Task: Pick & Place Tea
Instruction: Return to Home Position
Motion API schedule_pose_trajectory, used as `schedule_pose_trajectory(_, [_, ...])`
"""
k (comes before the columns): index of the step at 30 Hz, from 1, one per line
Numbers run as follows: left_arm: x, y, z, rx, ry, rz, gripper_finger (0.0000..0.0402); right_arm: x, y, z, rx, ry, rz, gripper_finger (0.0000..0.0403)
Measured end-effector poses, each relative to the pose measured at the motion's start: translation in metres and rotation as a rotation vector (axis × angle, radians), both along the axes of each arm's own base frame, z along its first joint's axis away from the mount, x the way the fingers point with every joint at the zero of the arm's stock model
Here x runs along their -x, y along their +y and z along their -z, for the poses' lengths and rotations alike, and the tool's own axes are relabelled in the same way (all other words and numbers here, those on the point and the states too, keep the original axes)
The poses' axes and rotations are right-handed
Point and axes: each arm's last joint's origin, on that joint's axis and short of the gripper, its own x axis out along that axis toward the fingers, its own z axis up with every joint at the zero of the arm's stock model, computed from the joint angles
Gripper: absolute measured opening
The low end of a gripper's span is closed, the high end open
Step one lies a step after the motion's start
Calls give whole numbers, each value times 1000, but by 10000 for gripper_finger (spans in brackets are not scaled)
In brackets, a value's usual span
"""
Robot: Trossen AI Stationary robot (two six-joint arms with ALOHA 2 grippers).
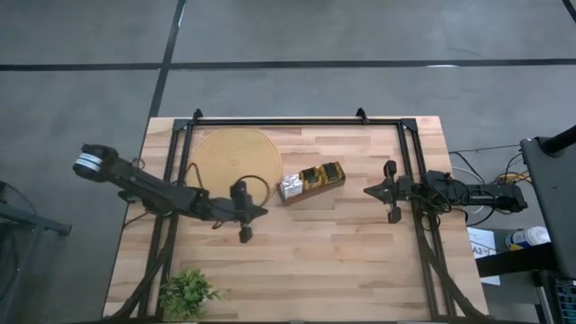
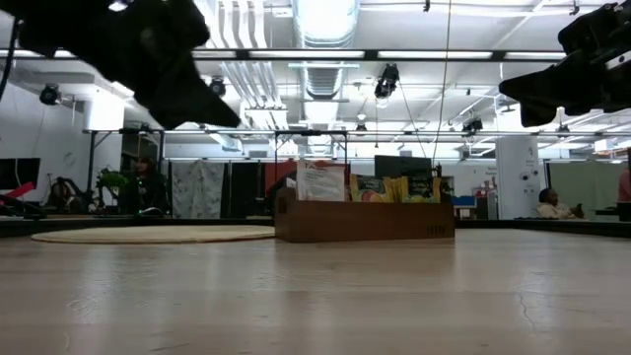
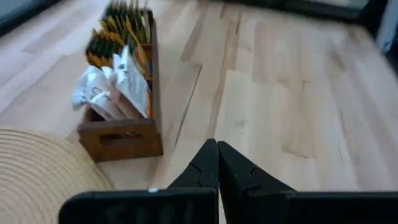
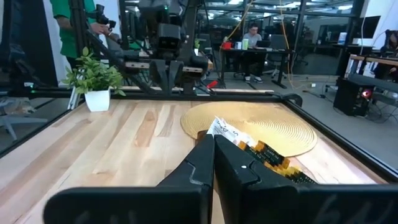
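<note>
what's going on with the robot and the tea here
Nothing is being handled right now. Both arms are off the table, the left claw and right claw shut and empty. The tea bags stand in the wooden organizer mid-table, beside the round woven mat; none lie loose.

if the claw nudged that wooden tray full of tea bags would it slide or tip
The wooden tray looks low, long and flat-bottomed, so a low push would probably slide it on the table, not tip it. The tea bags stand loosely above its rim and seem thin, so they would likely flop.
</note>
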Motion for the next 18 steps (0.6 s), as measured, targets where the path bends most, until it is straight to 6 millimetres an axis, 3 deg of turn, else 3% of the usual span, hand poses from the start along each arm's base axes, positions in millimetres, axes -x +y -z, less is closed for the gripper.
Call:
schedule_pose_trajectory(8, [40,10,19,-173,-114,181,0,0,0,0,0,0,0,8])
schedule_pose_trajectory(18, [68,25,28,-293,-148,103,0,0,0,0,0,0,0,9])
